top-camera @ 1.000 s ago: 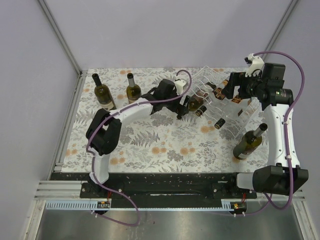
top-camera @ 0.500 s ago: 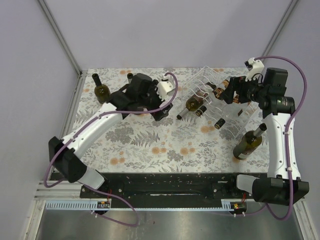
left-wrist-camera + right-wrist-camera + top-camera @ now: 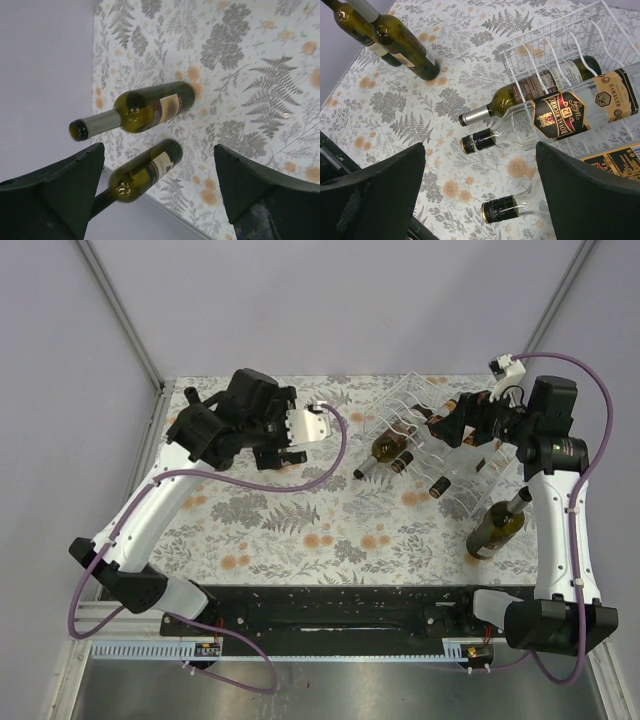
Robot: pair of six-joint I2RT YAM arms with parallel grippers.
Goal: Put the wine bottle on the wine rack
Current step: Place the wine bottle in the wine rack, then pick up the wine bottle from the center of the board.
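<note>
- The left jaws stand wide apart and grasp nothing. In the left wrist view they frame two upright wine bottles, the nearer bottle (image 3: 145, 170) and the farther bottle (image 3: 150, 107), both at the upper left of the desk (image 3: 300, 520).
- The right jaws are likewise spread and empty, hanging by the wine rack (image 3: 405, 405) at the upper right of the overhead view.
- The rack already cradles a green bottle (image 3: 505, 97) lying on its side, beside clear spirit bottles. Another wine bottle (image 3: 497, 527) stands at the lower right, near the rack.
- Which bottle is meant cannot be told for certain, though the left jaws seem lined up on the nearer one.
- Handling, as a judgement: the bottle is glass, so it is rigid, smooth, slippery and breakable. It is heavy if full, with the weight low in the body.
- A hold on the body just below the shoulder looks steadier than one on the thin neck, and the label may add some friction.
- The neighbouring bottle stands close, so a finger could knock it over.
</note>
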